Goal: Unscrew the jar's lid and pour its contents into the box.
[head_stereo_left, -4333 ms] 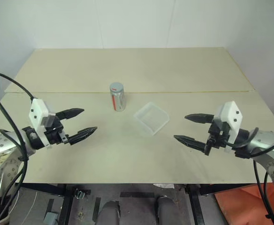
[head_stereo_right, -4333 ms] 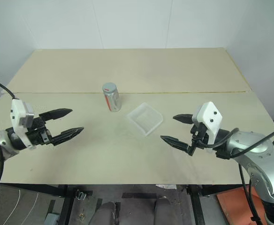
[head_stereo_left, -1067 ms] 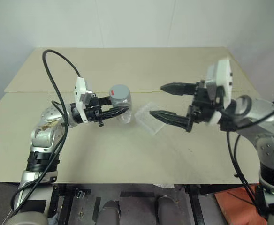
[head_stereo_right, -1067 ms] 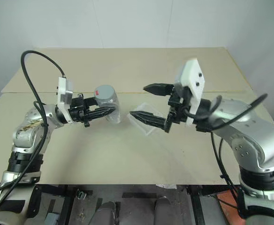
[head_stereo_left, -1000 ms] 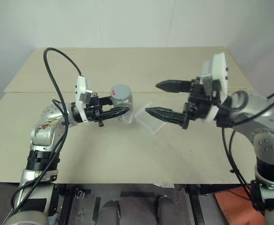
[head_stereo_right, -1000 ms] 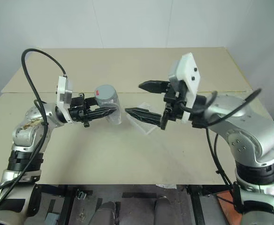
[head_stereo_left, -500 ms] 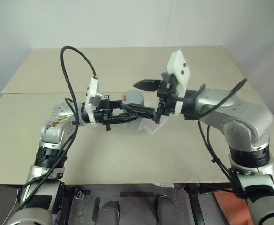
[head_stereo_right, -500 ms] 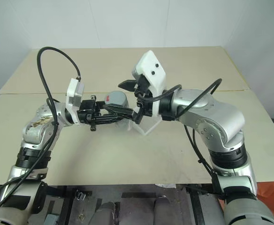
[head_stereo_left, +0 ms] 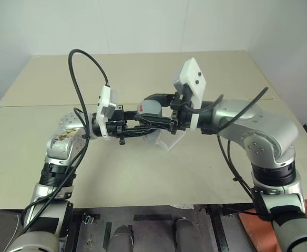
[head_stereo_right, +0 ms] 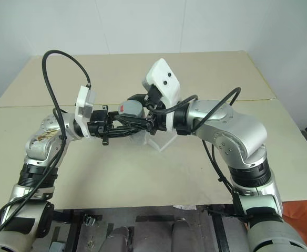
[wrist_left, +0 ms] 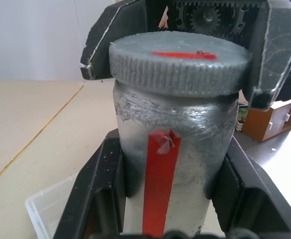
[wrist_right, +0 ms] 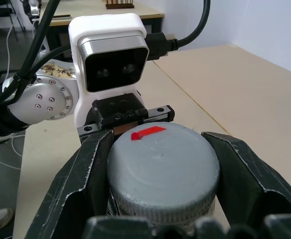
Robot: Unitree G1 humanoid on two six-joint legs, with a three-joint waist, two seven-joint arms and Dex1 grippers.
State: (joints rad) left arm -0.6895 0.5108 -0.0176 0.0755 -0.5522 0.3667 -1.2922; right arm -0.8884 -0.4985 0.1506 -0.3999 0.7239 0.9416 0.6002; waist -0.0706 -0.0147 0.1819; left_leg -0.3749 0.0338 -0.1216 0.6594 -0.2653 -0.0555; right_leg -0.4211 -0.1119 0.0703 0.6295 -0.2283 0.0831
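The small cylindrical jar with silvery clear sides and a red strip of label is held off the pale beige table, above its middle, between the two arms that meet there; the left gripper, two black fingers reaching in level from the left, is clamped on the jar's body, one finger pressed to each side of the silvery wall in the left wrist view; the jar sits upright in that view, its label strip facing the camera; the round flat grey screw cap, ridged around its edge and marked on top with a short red stripe, is on the jar's mouth; the right gripper, coming in level from the right, is closed on this lid, its two black fingers bearing against opposite sides of the ridged rim; whether the lid has turned at all cannot be told; the small shallow square tray of clear translucent plastic with rounded corners lies flat on the table just below and slightly right of the jar, partly covered by the right forearm; one corner of it shows beneath the jar in the left wrist view; the jar's contents cannot be made out through its sides
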